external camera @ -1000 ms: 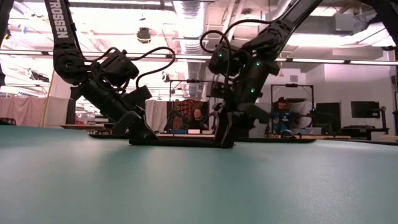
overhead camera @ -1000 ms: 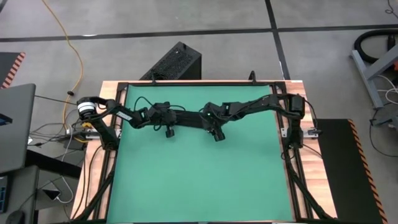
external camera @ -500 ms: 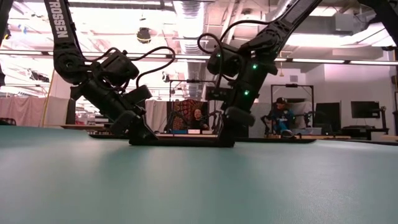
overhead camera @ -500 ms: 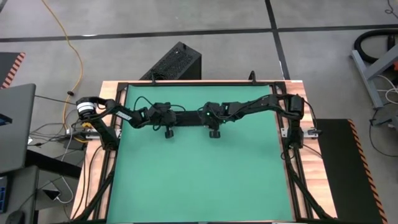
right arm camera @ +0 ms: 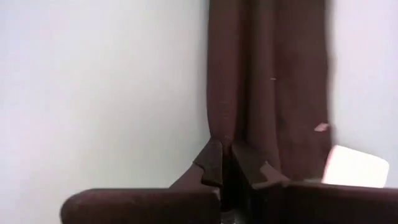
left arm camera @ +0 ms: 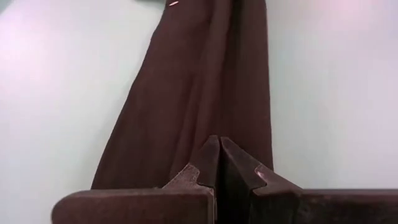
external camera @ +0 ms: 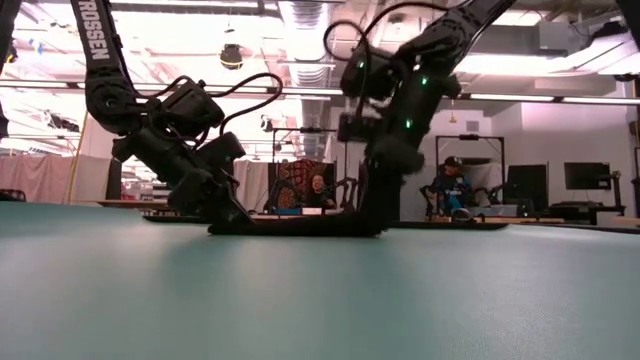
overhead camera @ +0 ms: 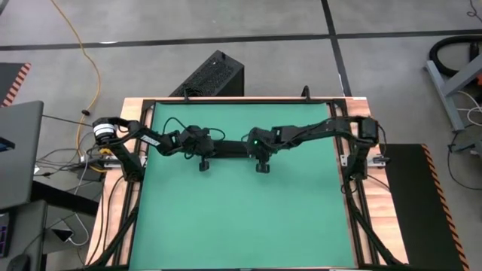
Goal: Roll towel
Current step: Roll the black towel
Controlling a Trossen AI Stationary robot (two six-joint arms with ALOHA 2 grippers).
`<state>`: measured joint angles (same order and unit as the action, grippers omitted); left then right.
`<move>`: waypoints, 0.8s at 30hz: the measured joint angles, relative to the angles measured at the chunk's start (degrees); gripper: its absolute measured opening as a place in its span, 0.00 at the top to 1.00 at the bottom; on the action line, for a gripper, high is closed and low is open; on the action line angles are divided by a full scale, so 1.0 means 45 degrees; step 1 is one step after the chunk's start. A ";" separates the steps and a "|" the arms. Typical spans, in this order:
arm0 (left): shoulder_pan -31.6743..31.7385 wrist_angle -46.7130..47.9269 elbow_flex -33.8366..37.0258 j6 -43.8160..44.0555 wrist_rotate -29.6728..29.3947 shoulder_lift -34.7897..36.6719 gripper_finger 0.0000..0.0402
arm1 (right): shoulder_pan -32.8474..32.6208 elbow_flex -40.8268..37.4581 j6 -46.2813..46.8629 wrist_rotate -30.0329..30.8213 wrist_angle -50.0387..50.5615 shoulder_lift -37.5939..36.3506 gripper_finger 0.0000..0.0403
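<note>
Black towel (overhead camera: 230, 148) lies stretched between left pincer (overhead camera: 202, 154) and right pincer (overhead camera: 260, 156), both clamped on its ends.

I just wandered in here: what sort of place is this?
Probably a robotics lab or workshop: exposed ceiling ducts, people seated at monitors behind, and two arms holding a towel on a green table.

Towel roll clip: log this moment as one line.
towel: narrow strip, flat on table | left gripper: shut on towel end | right gripper: shut on opposite end
</note>
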<state>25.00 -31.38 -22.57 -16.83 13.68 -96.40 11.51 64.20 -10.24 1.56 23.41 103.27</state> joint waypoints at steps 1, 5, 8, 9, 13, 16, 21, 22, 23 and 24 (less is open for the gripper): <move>-0.0062 0.0032 0.0003 0.0089 0.0159 0.0000 1.00 | 0.0116 0.0005 0.0328 -0.0300 0.0030 -0.0209 0.95; -0.0309 0.0147 -0.0001 0.0519 0.0496 0.0005 1.00 | 0.0680 0.0005 0.1516 -0.1433 0.0008 -0.0762 0.95; -0.0429 0.0497 -0.0116 0.0634 0.0653 0.0013 1.00 | 0.1207 0.0008 0.2379 -0.2182 0.0035 -0.0810 0.95; -0.0471 0.0607 -0.0165 0.0690 0.0668 0.0015 1.00 | 0.1423 0.0015 0.2657 -0.2530 0.0034 -0.0757 0.95; -0.0543 0.1063 -0.0363 0.0914 0.1043 0.0019 1.00 | 0.2056 0.0169 0.3866 -0.3086 -0.0186 -0.0197 0.95; -0.0535 0.1504 -0.0503 0.1081 0.1639 0.0019 1.00 | 0.2294 0.0505 0.4460 -0.3540 -0.0096 0.0089 0.95; -0.0525 0.2656 -0.0963 0.1288 0.2442 0.0024 1.00 | 0.2772 0.1000 0.5273 -0.4158 0.0183 0.0240 0.95; -0.0525 0.2878 -0.1037 0.1307 0.2695 0.0024 1.00 | 0.2859 0.1063 0.5293 -0.4385 0.0218 0.0240 0.95; -0.0530 0.2990 -0.1083 0.1324 0.2834 0.0019 1.00 | 0.2952 0.1108 0.5287 -0.4570 0.0223 0.0240 0.95; -0.0530 0.3020 -0.1103 0.1330 0.2869 0.0015 1.00 | 0.3050 0.1127 0.5267 -0.4718 0.0218 0.0271 0.95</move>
<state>22.61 -17.79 -27.53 -10.84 26.59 -96.33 25.23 69.28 13.46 -19.68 24.39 104.49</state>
